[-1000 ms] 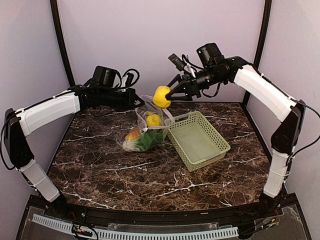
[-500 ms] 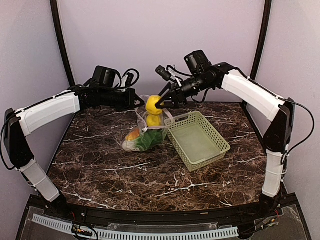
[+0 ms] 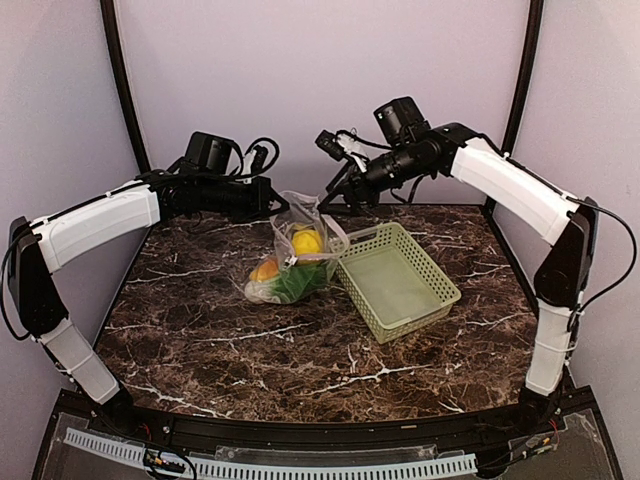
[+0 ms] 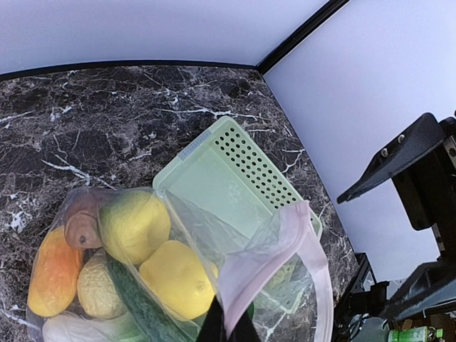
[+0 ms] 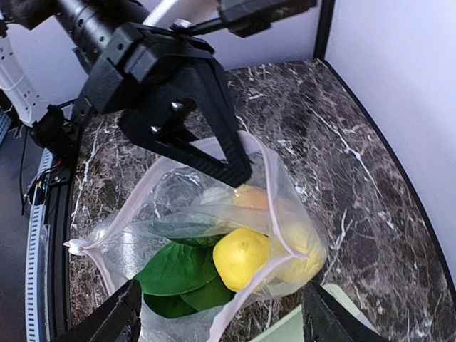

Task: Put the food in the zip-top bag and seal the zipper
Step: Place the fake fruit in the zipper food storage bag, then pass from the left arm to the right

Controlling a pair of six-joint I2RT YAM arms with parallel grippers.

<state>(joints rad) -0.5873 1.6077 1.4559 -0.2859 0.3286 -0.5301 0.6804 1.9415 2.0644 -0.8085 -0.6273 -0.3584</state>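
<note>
On the dark marble table (image 3: 300, 365), a light green basket (image 3: 395, 282) sits at right with no food showing in it. Just beside its left corner, the clear zip-top bag (image 3: 290, 250) slumps under its load. Inside lie the orange-yellow piece (image 4: 53, 274), the red-brown piece (image 4: 82, 228), the green leaves of the bok choy (image 5: 178, 274) and, highest in the pile, the lemon (image 5: 241, 258). Behind, the left gripper (image 5: 239, 173) is pinched on the bag's rim and holds the mouth lifted and gaping, with the pink zipper (image 4: 318, 263) curving in an open loop. Farthest back, the right gripper (image 3: 335, 197) hangs above the mouth, its jaws spread wide with nothing between them.

With no food seen outside the bag, filling looks finished and sealing is the step in hand. To do it well, the left pinch should serve as a firm anchor while the right gripper comes down on the strip next to it, gathering both pink lips flat before closing. A slow slide away from the anchor, along the whole strip, should press the track shut. The plastic is soft and the lemon rides high, so the lips may buckle. Lifting the mouth clear of the pile first would likely help.
</note>
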